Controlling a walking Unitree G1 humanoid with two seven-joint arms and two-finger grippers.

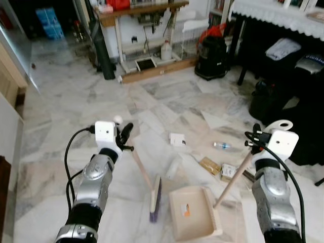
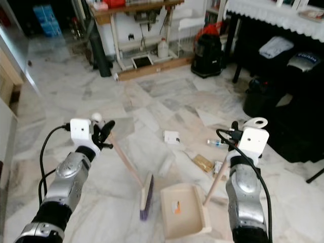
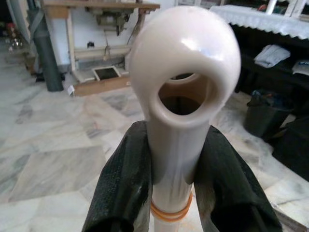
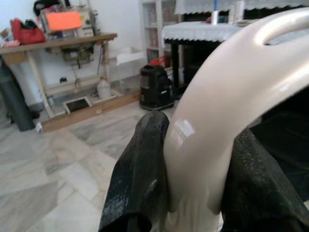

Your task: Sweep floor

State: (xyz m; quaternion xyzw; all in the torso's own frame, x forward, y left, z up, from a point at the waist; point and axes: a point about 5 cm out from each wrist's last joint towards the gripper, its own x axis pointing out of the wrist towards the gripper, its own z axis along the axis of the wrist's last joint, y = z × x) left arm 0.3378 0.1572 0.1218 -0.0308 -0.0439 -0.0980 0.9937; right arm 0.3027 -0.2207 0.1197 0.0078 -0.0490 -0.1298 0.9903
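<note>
Broom [image 1: 147, 182]: one; its long axis slants from the handle top, up at the robot's left, down and forward-right to the head, which rests on the marble floor [image 1: 76, 101] with purple bristles just left of the dustpan
Dustpan [image 1: 192, 212]: one, cream; tray lies flat on the floor between the two arms, its long handle [image 1: 233, 178] slanting up and to the right
Left gripper [image 1: 124, 132]: both black fingers [image 3: 120, 188] clamped on the broom's handle just below its looped end [image 3: 186, 63]
Right gripper [image 1: 257, 135]: fingers [image 4: 140, 179] pressed tight on either side of the dustpan handle's curved top loop [image 1: 279, 124]
Litter ahead: one white box [image 1: 177, 139], one clear plastic bottle [image 1: 221, 146] lying on its side, two small cartons [image 1: 218, 168] side by side, close beyond the dustpan
Farther off: one black vacuum cleaner [image 1: 211, 56] near a wooden workbench [image 1: 142, 11], with one white jug [image 1: 166, 50] beneath it
Right side: dark table with a white lace cloth [image 1: 278, 12] and one black bin [image 1: 264, 100] beside it, bounding the floor
</note>
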